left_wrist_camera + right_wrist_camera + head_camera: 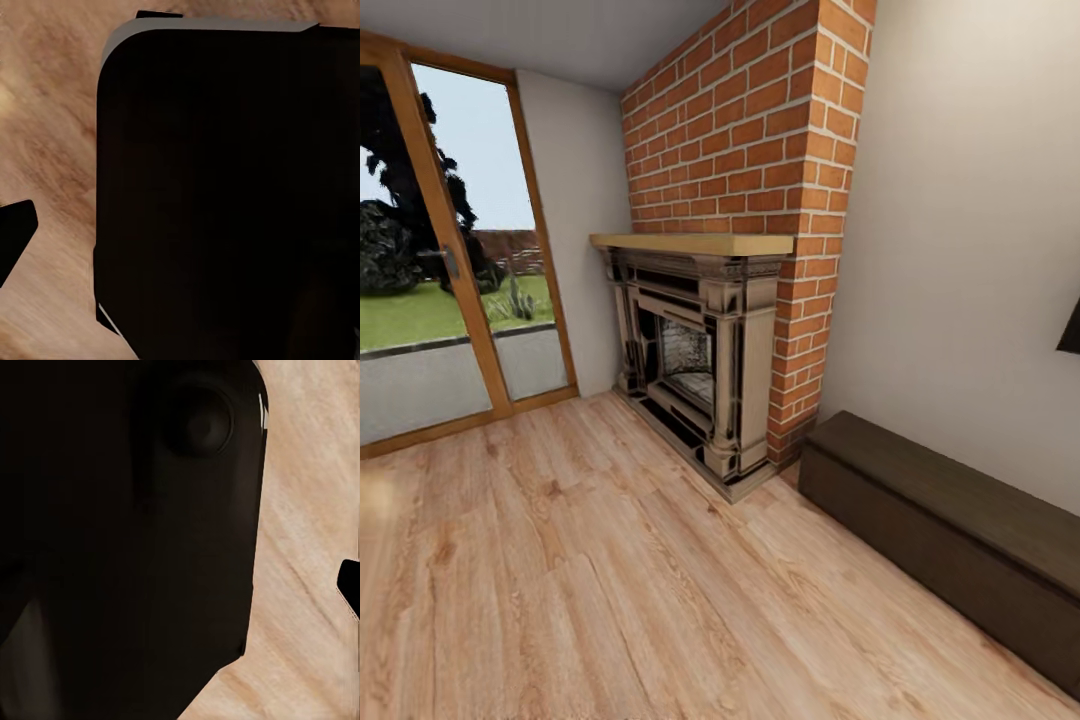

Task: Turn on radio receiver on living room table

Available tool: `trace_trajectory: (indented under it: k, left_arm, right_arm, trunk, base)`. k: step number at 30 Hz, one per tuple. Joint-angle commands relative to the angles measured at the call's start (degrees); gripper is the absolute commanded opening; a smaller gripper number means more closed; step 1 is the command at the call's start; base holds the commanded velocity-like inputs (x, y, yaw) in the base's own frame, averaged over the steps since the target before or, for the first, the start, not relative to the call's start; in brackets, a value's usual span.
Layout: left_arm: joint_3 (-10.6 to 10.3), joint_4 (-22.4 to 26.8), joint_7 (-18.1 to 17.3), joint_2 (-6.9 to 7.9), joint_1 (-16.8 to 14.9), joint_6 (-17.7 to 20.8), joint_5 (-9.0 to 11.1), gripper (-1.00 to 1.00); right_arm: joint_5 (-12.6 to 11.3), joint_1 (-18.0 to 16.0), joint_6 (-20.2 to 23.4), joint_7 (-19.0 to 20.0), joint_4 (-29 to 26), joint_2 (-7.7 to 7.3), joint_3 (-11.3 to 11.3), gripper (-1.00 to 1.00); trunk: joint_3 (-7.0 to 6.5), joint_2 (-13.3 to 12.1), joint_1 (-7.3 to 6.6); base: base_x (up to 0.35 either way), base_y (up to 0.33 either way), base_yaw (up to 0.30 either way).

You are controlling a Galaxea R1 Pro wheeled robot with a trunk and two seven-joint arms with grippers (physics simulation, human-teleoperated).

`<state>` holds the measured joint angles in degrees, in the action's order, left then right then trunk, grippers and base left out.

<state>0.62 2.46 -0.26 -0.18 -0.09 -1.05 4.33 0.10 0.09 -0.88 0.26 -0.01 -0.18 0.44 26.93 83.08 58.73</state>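
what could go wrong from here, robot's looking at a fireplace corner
1. The head view faces the brick fireplace and the glass door, with no table or radio ahead, so driving forward likely wastes time.
2. The long dark brown cabinet sits low on the wood floor at the right; a turn that way could clip it.
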Motion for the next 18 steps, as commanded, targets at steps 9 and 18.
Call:
trace_trajectory:
  k: [9,18]
  left_arm:
    - [0.00,0.00,0.00,0.00,0.00,-0.01,0.06,1.00]
    - [0.00,0.00,0.00,0.00,0.00,-0.01,0.06,1.00]
  right_arm:
    - [-0.01,0.00,0.00,0.00,0.00,0.00,-0.09,1.00]
    - [-0.01,0.00,0.00,0.00,-0.01,0.00,-0.09,1.00]
  trunk:
    - [0.00,0.00,0.00]
    - [0.00,0.00,0.00]
  base:
    - [0.000,0.000,0.271]
    - [0.000,0.000,0.271]
